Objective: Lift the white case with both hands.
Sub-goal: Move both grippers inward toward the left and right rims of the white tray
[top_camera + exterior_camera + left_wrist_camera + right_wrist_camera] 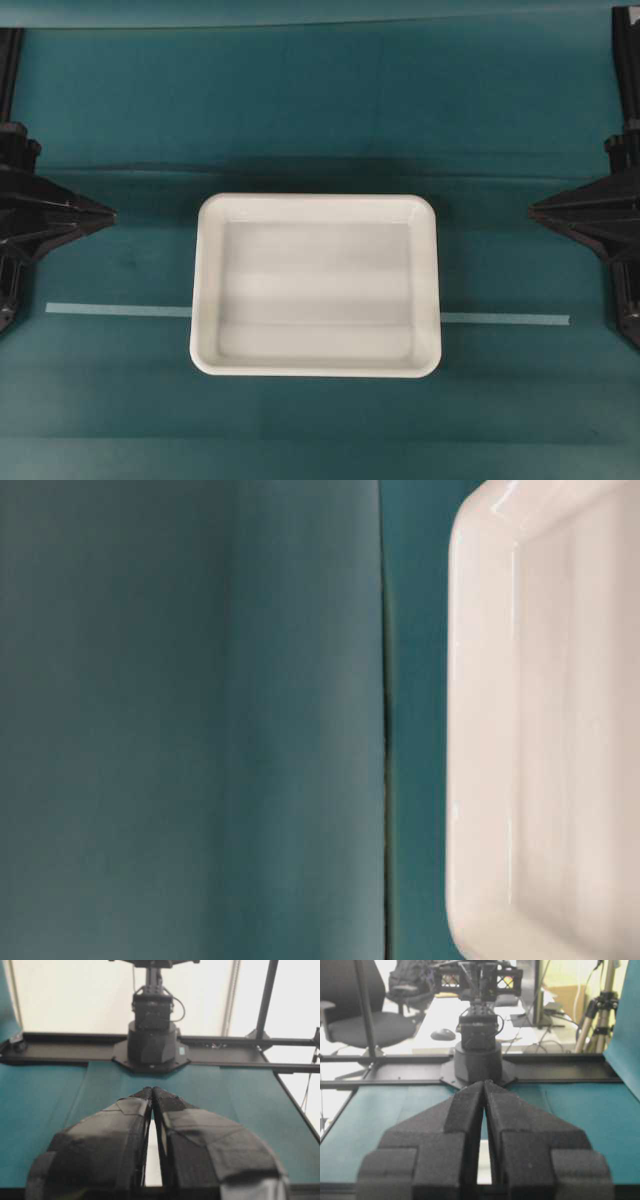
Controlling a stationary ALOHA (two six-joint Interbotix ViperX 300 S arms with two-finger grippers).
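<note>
Overhead view: the white case (316,285), a shallow rectangular tray with rounded corners and a raised rim, lies flat at the centre of the frame on the teal table cover (320,110), its long sides running left to right. A thin pale tape strip (118,310) crosses the cover horizontally and passes beneath the case, reappearing on its right side. The left gripper (108,213) sits at the left edge of the frame and the right gripper (534,210) at the right edge; both point inward toward the case, level with its upper part, and both stand well apart from it. Table-level view: the case (545,720) fills the right side of the frame, with bare cover to its left. Left wrist view: the left gripper (152,1091) has its two fingers pressed together at the tips, pinching nothing. Right wrist view: the right gripper (484,1084) likewise has its fingers pressed together at the tips, with nothing between them; a black office chair (355,1005) stands in the upper left.
</note>
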